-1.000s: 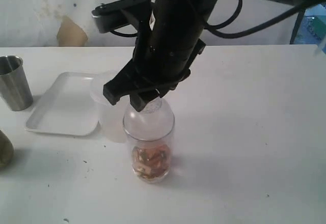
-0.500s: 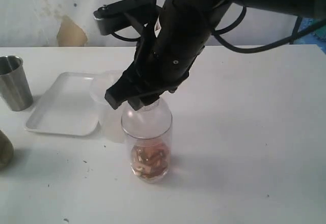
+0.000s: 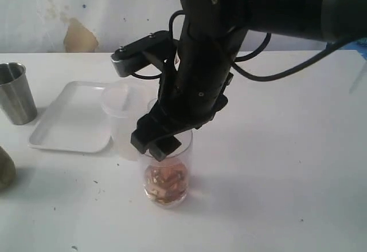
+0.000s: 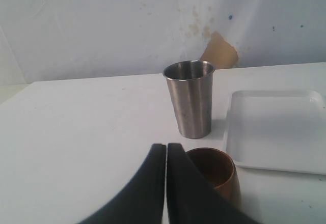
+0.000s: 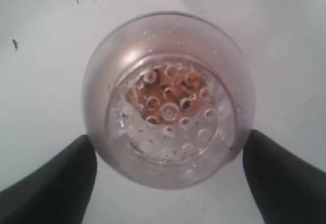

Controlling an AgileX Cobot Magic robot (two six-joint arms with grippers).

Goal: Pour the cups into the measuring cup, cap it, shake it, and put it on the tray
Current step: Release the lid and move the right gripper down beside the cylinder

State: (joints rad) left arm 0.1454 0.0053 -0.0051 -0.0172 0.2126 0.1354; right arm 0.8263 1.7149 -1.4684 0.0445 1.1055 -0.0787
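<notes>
Two right fingers [image 5: 51, 183] apart, off the clear domed cap [image 5: 168, 107] on brown-bottomed measuring cup [image 3: 166, 177]; left fingers [image 4: 147, 183] together, empty

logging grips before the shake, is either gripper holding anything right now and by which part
Left gripper is shut on nothing. Right gripper straddles the cap on the measuring cup; whether its fingers press it cannot be told.

Clear measuring cup [image 3: 166, 186], domed cap [image 5: 168, 96] on, stands upright holding brown bits; steel tumbler [image 3: 15, 94] beside white tray [image 3: 69, 126].
</notes>
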